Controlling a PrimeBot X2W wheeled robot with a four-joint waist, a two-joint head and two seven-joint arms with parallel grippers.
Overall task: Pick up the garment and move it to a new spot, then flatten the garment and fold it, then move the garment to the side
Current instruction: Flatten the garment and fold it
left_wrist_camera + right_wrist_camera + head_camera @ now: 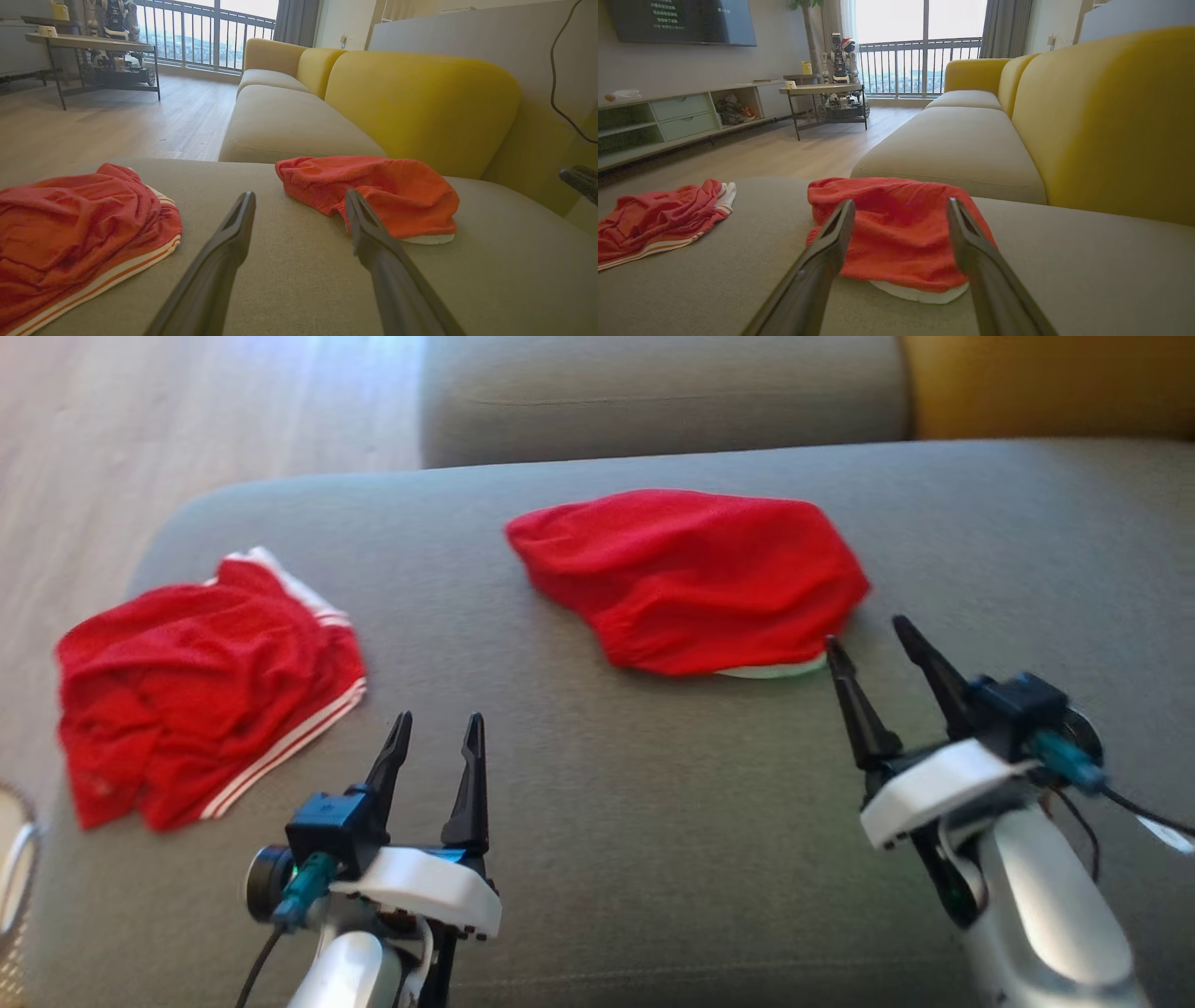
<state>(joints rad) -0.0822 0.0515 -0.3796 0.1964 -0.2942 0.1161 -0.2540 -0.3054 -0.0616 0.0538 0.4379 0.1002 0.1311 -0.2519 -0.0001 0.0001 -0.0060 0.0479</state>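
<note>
A red garment (pixel 691 579) with a white edge showing under it lies folded over on the grey sofa seat (pixel 607 821), right of centre. My right gripper (pixel 866 632) is open just off its near right corner, not touching; the right wrist view has the garment (pixel 896 233) between and beyond the open right gripper (pixel 900 204). A second red garment (pixel 196 691) with white stripes lies crumpled at the seat's left end. My left gripper (pixel 439 719) is open and empty over bare seat between the two garments; the left wrist view shows the left gripper (pixel 299 195), the striped garment (pixel 70 224) and the folded one (pixel 387 196).
The yellow backrest (pixel 420 102) runs along the seat's far right. A further grey seat cushion (pixel 653 392) lies beyond. Wooden floor (pixel 187 420) borders the seat's left side, with a basket rim (pixel 14 868) at lower left. A table (pixel 822 93) stands far off.
</note>
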